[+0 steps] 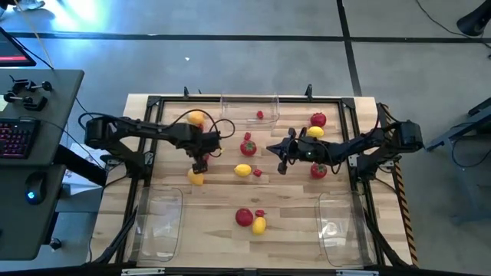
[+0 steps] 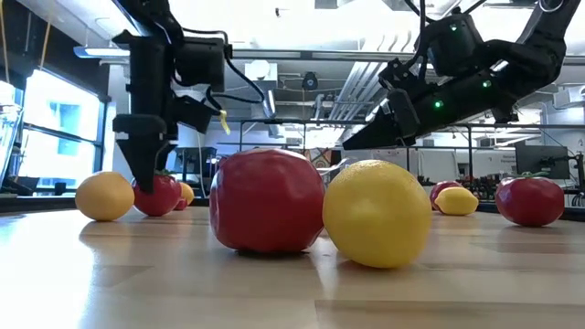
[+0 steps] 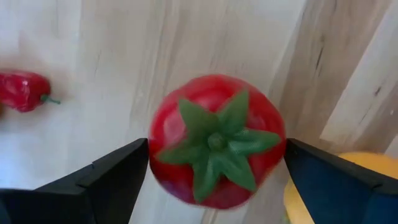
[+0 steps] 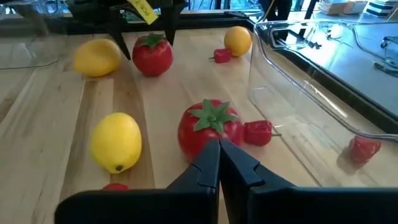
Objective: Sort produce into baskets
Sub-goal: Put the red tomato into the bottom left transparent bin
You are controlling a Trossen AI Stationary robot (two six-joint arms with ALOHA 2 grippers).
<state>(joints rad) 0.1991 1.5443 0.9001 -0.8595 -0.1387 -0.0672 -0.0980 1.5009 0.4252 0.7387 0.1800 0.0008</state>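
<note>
My left tool (image 1: 201,161) hangs over the left-centre of the wooden surface (image 1: 222,201), its fingers (image 3: 102,180) spread wide to either side of a red tomato (image 3: 216,141) with a green star-shaped top. From the wrist the tomato fills the gap, but I cannot make out whether either finger touches it. From overhead that tomato is almost wholly hidden beneath the tool. In the low view the tool's tip covers the upper part of the tomato (image 2: 157,193). A yellow lemon (image 1: 196,178) lies just beside the tool on its near side; in the left wrist view only a cut-off edge of the lemon shows. A small red berry (image 3: 23,90) lies apart from the tomato.

My right tool (image 1: 281,156) waits right of centre, its fingers (image 4: 205,165) pressed together on nothing. Just past its tip stands another tomato (image 4: 209,127), with a berry (image 4: 257,132) touching or nearly touching it and a lemon (image 4: 116,140) close by.

Three clear bins stand at the edges: one at the far middle (image 1: 250,109) holding a red berry (image 1: 260,115), one at the near left (image 1: 159,224) and one at the near right (image 1: 340,227). Their walls are hard to trace against the wood. A tomato (image 1: 244,217) and a lemon (image 1: 259,225) lie touching near the front centre and loom large in the low view, blocking much behind them.
</note>
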